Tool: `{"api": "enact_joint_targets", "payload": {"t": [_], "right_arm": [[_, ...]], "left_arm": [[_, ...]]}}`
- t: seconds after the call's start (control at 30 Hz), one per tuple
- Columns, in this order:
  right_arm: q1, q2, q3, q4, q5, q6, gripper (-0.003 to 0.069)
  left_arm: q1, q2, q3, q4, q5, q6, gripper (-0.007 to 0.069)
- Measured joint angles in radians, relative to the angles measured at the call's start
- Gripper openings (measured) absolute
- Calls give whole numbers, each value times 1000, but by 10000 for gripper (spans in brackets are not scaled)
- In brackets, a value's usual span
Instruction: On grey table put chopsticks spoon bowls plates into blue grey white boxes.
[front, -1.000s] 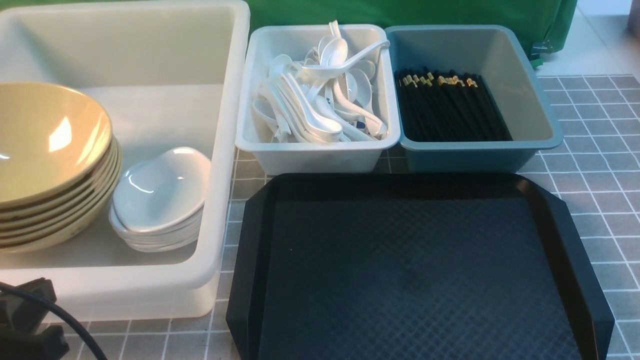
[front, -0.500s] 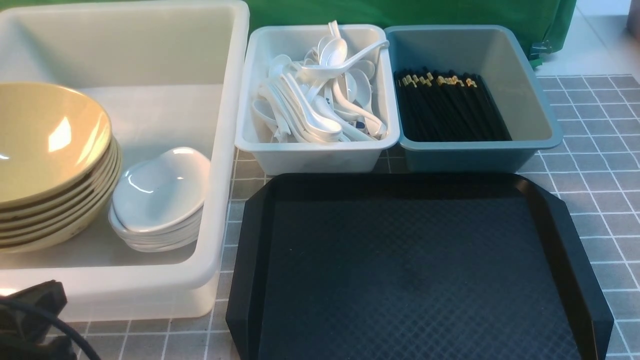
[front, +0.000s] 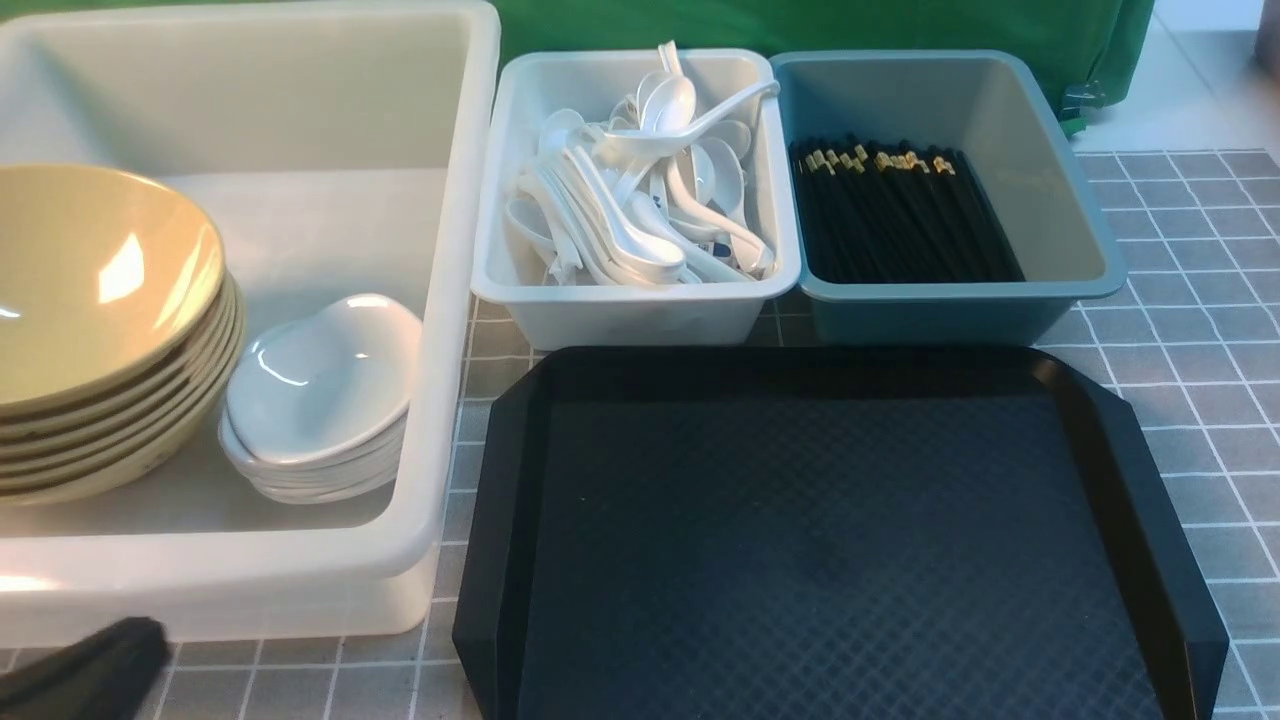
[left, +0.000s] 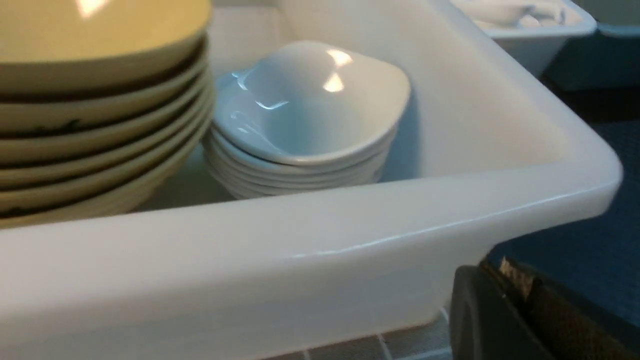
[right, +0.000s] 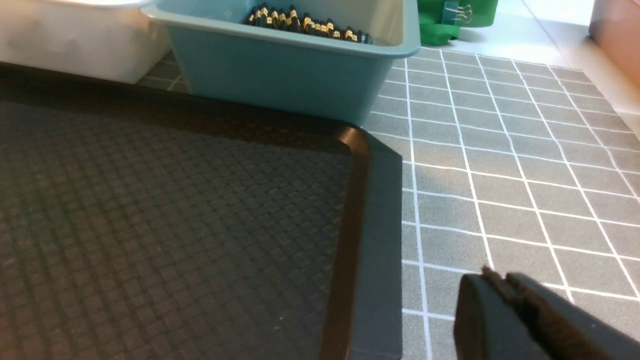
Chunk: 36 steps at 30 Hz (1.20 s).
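A stack of pale yellow bowls (front: 90, 330) and a stack of small white plates (front: 320, 400) sit in the big milky white tub (front: 440, 300). White spoons (front: 640, 190) fill the grey-white bin (front: 640, 310). Black chopsticks (front: 900, 215) lie in the blue bin (front: 950, 310). My left gripper (front: 90, 665) is shut and empty, low in front of the tub's near wall (left: 300, 250); in the left wrist view it (left: 492, 270) shows near the tub's corner. My right gripper (right: 492, 280) is shut and empty above the grey table (right: 500, 165), beside the tray's right edge; the front view does not show it.
A black diamond-textured tray (front: 820, 540) lies bare in front of the two small bins; its corner (right: 370, 150) shows in the right wrist view. A green cloth (front: 800, 25) hangs behind the bins. Grey tiles (front: 1200, 300) stretch to the right of the tray.
My left gripper has sunk toward the bottom-left corner of the front view and shows less of itself. Nothing in the bins or tub has moved.
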<state>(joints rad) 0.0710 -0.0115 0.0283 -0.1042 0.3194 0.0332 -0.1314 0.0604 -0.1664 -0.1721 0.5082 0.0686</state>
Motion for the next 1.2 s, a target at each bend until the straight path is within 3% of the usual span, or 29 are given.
{"api": "enact_joint_targets", "payload": {"t": [0.1,0.23,0.37,0.57,0.67,1.2], "right_arm": [[0,0,0,0,0,0,78],[0,0,0,0,0,0,79],[0,0,0,0,0,0,79],[0,0,0,0,0,0,80],[0,0,0,0,0,0,85],[0,0,0,0,0,0,97]], "left_arm": [[51,-59,40,212,-40,-229,-11],[107,-72,115,288,-88,-328,-11],[119,-74,183,266,-148,-298,-11],[120,-74,190,161,-183,-69,-11],[120,-74,190,135,-183,-8,-11],[120,-74,190,129,-183,20,-11]]}}
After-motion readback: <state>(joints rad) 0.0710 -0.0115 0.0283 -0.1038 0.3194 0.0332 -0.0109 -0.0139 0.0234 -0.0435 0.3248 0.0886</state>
